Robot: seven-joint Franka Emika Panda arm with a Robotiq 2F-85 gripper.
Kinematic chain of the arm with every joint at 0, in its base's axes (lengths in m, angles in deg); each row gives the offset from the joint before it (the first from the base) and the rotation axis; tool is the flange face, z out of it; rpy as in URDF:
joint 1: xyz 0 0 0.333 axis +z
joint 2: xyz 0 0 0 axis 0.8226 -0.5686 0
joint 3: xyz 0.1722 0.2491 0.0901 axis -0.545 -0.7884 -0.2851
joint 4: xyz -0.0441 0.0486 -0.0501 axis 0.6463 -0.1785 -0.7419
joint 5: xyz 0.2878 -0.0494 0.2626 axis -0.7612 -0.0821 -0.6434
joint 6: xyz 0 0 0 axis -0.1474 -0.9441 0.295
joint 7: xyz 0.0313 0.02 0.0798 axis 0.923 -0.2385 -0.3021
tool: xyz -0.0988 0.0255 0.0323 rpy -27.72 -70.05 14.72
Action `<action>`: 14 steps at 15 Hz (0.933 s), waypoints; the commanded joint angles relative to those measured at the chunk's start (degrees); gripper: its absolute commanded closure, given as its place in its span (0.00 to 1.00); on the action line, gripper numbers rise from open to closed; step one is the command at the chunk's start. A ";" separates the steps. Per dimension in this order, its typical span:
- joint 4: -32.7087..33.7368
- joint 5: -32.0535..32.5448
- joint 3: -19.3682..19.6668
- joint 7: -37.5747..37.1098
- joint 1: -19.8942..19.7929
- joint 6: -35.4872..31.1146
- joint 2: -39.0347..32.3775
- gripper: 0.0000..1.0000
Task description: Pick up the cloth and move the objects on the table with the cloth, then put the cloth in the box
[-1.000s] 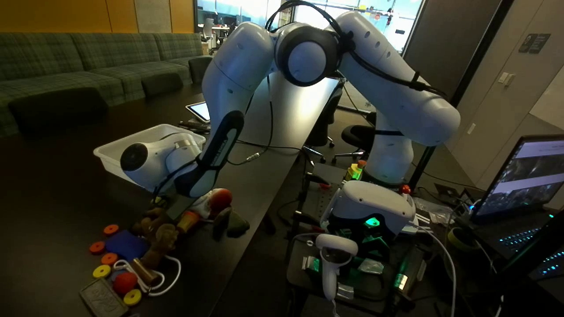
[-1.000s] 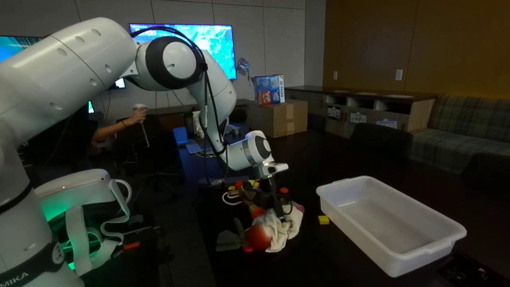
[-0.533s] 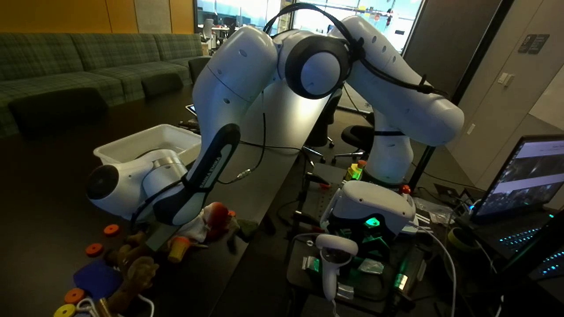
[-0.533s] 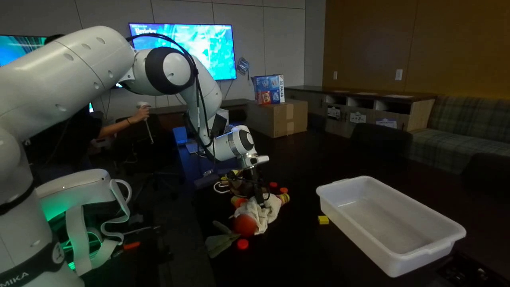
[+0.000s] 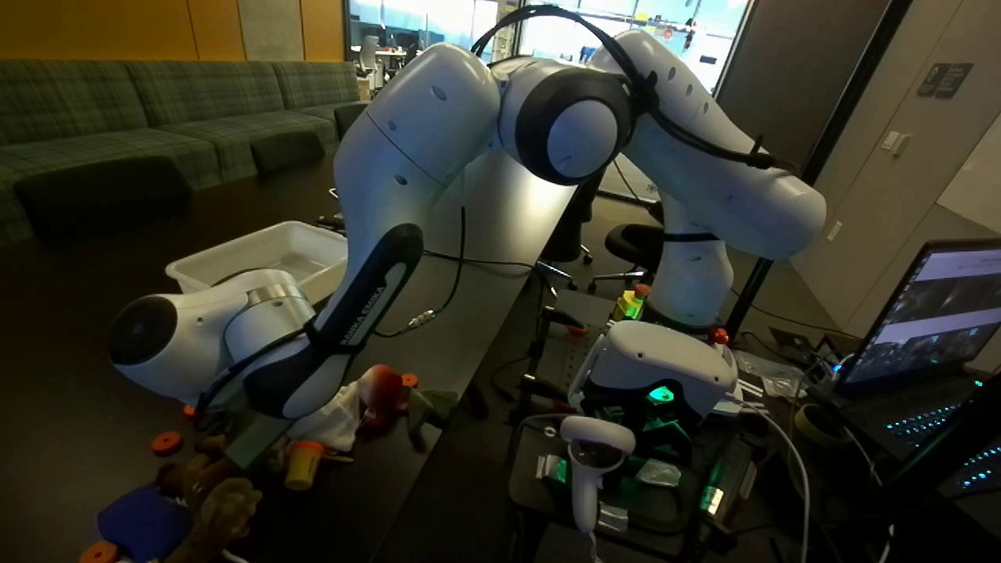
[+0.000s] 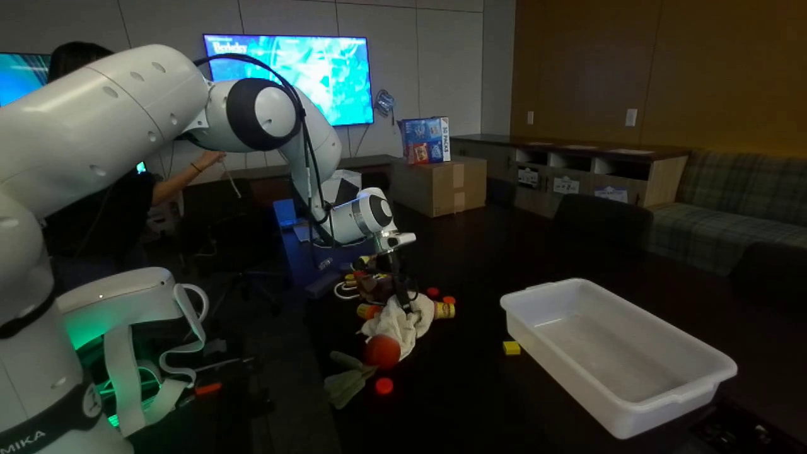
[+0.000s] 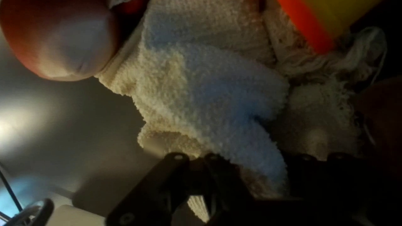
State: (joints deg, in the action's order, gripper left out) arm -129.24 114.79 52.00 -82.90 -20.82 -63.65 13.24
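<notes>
Across a gap from the box (image 6: 567,375): cloth (image 6: 394,325), clamped in the gripper (image 6: 404,305), objects (image 6: 382,351) crowded round | step, seemingly: pushing objects with the cloth | next: likely finish pushing, lift clear, move over the box, release

This is an office meeting room, with chairs (image 5: 289,151) along a long dark table (image 5: 450,344), a plaid banquette (image 5: 70,102) and a wall-mounted screen (image 6: 309,66). Beyond the glass (image 5: 461,19) stand a desk (image 5: 389,51) and office chair (image 5: 367,56).
</notes>
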 commanded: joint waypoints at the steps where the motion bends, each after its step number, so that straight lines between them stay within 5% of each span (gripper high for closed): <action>1: -4.42 0.00 1.16 1.03 0.58 -2.06 6.07 0.85; 7: -20.72 6.40 5.22 -3.83 0.20 -6.91 21.47 0.85; 14: -39.28 23.62 8.11 -23.90 -5.15 -3.10 36.25 0.85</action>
State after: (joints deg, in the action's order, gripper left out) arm -158.77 131.31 60.33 -98.54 -22.82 -68.11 41.62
